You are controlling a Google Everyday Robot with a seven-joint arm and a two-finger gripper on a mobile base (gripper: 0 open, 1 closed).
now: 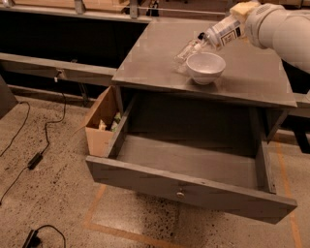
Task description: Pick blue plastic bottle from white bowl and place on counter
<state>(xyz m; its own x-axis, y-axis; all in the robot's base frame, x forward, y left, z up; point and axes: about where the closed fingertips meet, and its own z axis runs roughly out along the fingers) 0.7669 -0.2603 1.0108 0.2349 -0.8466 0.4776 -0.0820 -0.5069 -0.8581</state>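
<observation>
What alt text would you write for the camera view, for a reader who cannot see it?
At the upper right, the robot's gripper holds the blue plastic bottle tilted, cap end lower, above the white bowl on the grey counter. A small clear bottle lies beside the bowl, and the wide drawer below stands open.

We see the blue plastic bottle (pixel 223 32), clear with a white label, tilted neck-down in our gripper (pixel 240 14), above and behind the white bowl (pixel 206 68), which stands upright on the grey counter (pixel 155 60).
</observation>
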